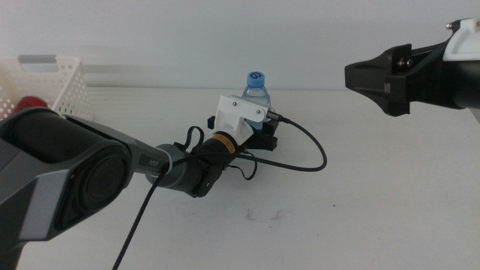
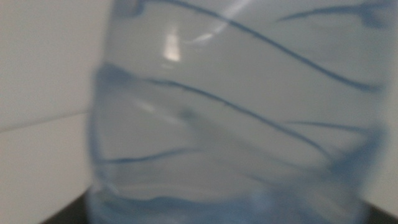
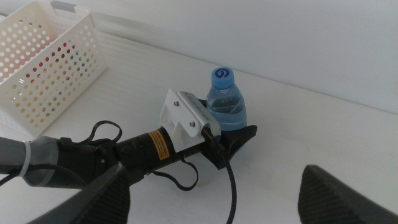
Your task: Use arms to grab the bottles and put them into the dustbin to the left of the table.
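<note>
- Water bottle (image 1: 256, 88) stood upright on the table (image 1: 375, 195), long axis vertical, blue cap up; sat mid-table, toward the far side.
- Left gripper (image 1: 264, 133) was at the bottle's base, a jaw on each side of the lower body. Right wrist view showed the dark jaws hugging the blue-tinted base (image 3: 227, 106); looked clamped on the bottle, though actual contact pts were hidden.
- Left wrist view was filled by the bottle's clear ribbed wall (image 2: 236, 124), v. close & blurred, w/ only a sliver of dark jaw along the lower edge.
- Left arm (image 1: 90, 172) came in from the near-left, reaching diagonally toward the bottle; its black cable (image 1: 307, 150) looped out on the tabletop to the bottle's right.
- Right gripper (image 1: 379, 79) hung in the air at upper right, well apart from the bottle, touching nothing. In its own wrist view the two jaws stood wide apart w/ bare table between them — released.
- Dustbin (image 1: 52, 82), white perforated basket, sat at the far-left edge of the table, well apart from the bottle. Bare tabletop lay between bottle & bin.
- Sth red (image 1: 30, 101) showed at the bin's near side in the middle view; coloured shapes were dimly visible through the holes (image 3: 46, 68), too unclear to name.
- Count: 1 bottle on the table, 1 bin, 2 arms.
- Open room: wide bare table to the right & front of the bottle.
</note>
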Controlling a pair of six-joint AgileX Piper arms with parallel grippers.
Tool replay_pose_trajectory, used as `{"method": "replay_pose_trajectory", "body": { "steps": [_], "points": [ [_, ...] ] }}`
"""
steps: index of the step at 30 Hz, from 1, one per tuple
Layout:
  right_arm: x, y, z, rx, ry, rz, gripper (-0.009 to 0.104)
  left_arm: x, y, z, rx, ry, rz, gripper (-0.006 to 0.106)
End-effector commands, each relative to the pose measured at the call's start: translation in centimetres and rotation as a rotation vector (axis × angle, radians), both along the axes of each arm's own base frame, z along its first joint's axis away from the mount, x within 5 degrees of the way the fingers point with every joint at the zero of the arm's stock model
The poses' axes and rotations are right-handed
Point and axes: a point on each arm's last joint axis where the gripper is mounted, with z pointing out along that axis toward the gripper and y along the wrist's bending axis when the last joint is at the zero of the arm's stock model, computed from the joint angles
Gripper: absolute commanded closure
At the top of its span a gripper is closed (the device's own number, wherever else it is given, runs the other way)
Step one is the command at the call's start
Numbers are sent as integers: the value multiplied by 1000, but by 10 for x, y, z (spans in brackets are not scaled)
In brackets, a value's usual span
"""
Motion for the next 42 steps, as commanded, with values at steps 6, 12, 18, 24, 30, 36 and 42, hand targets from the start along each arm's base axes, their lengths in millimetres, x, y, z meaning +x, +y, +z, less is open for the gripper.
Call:
{"method": "replay_pose_trajectory", "body": {
  "steps": [6,12,18,24,30,36,42],
  "points": [
    [-1,-1,1,-6,-17,2,7,-30,24,49,29,101,43,90],
    [-1,-1,1,-6,-17,2,7,-83,58,114,112,486,138,102],
    [-1,-1,1,-6,-17,2,7,-111,107,179,246,726,236,102],
    [-1,-1,1,-6,-17,2,7,-85,177,254,395,788,293,102],
    [-1,-1,1,-6,-17,2,7,-55,265,274,390,835,397,102],
    [-1,-1,1,-6,-17,2,7,-31,316,230,351,944,490,102],
    [-1,-1,1,-6,-17,2,7,-12,339,192,337,974,526,94]
  ]
}}
